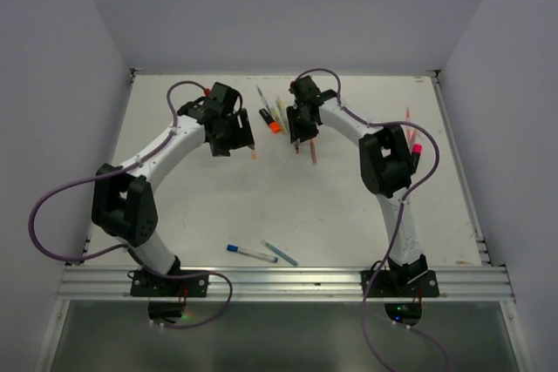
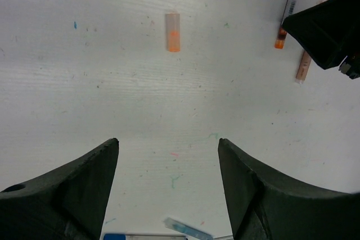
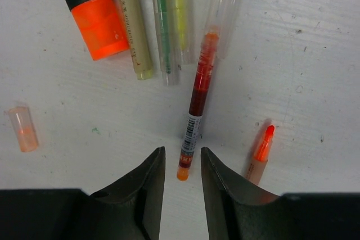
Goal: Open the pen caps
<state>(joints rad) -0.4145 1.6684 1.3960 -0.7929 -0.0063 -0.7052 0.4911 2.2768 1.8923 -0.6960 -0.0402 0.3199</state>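
My right gripper [image 3: 181, 150] is open a little, its jaws on either side of the orange end of a slim red pen [image 3: 199, 85] lying on the table, with gaps showing on both sides. A clear cap [image 3: 226, 9] sits on the pen's far end. A loose translucent orange cap [image 3: 22, 129] lies to the left, also in the left wrist view [image 2: 173, 32] and the top view [image 1: 254, 155]. An uncapped orange-tipped beige pen [image 3: 260, 153] lies right of the jaws. My left gripper [image 2: 169, 147] is open wide and empty above bare table, near the orange cap [image 1: 237, 138].
A black highlighter with an orange cap [image 3: 100, 26], a beige pen [image 3: 132, 26], a green pen [image 3: 163, 21] and a yellow one [image 3: 179, 4] lie beyond the right gripper. A blue-capped pen [image 1: 251, 253] and a pale blue pen [image 2: 188, 229] lie near the front. Pink pens [image 1: 411, 132] lie at the right.
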